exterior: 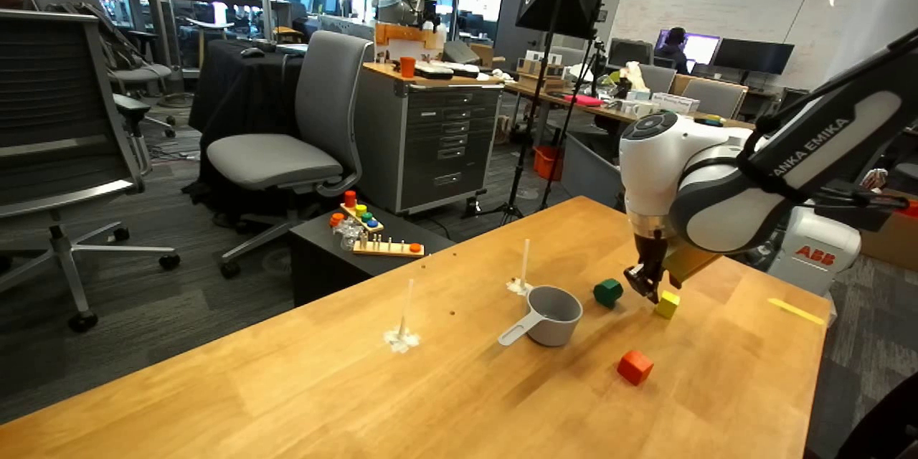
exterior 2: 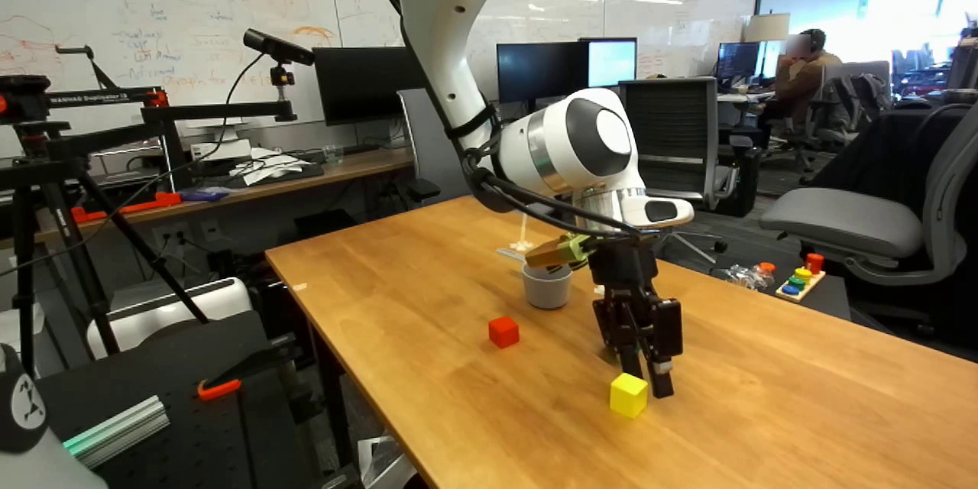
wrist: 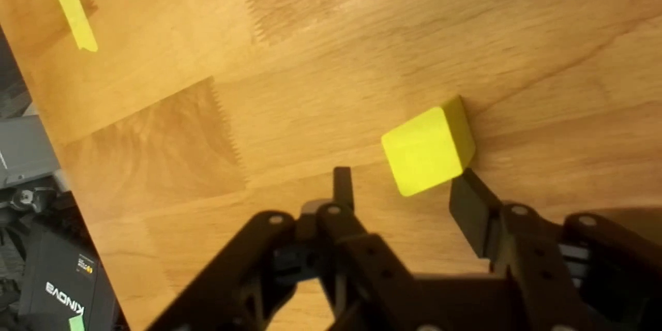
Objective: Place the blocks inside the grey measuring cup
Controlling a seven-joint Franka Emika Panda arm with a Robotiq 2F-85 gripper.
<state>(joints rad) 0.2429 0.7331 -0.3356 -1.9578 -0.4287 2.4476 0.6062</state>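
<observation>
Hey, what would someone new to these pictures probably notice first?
Likely the white robot arm, bent over the wooden table, its open tool close by the bright yellow block. The red block stands out next, lying near the grey measuring cup.

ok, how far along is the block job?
Done: nothing visible; no block shows in the grey measuring cup, though not all of its inside can be seen.
In hand: nothing gripped; the open gripper is close to the yellow block, likely to grasp it next.
Left: that block, the red block and the green block, all on the table outside the cup.
</observation>
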